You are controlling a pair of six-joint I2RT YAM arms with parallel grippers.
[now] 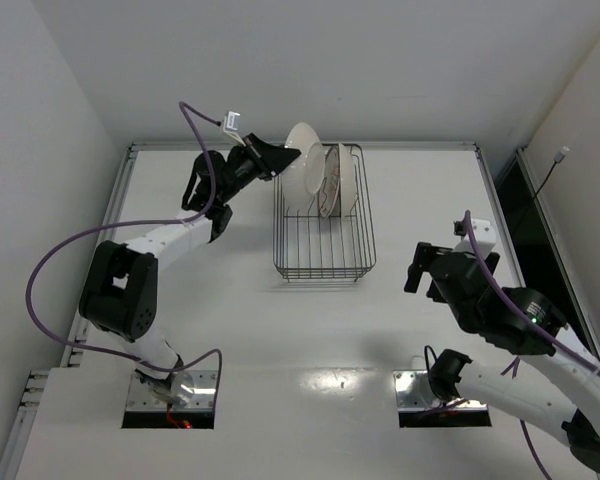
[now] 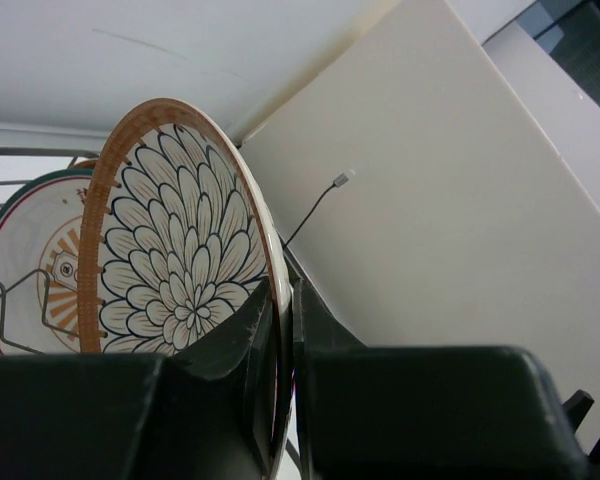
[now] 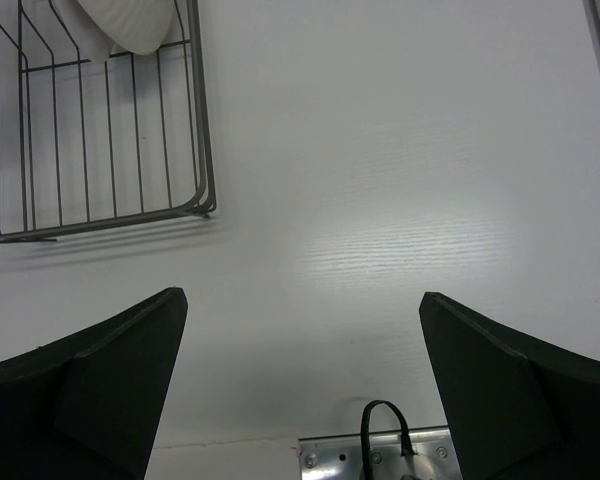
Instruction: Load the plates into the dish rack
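White table (image 1: 230, 330): left gripper (image 1: 285, 155) clamps an orange-rimmed petal plate (image 2: 180, 250) at eleven o'clock of the dish rack (image 1: 325, 255); right gripper (image 1: 417, 268) spread wide.

Petal plate (image 2: 180, 250): orange rim edged with short dark ticks; white face filled with dark-outlined petals layered around a central bloom; underside plain white.
Sunburst plate (image 2: 25, 270): white, with a thin dark rim line and orange rays at the centre.
Rack (image 1: 325, 278): dark wire, which looks grey in the right wrist view.
Tabletop (image 1: 430, 200): plain white, unpatterned.
Left claw (image 2: 285, 300) and right claw (image 3: 300, 295): matt black.
Arms (image 1: 170, 238): white shells with black joints.
Cables (image 1: 50, 260): purple.
Walls (image 1: 330, 70): off-white.
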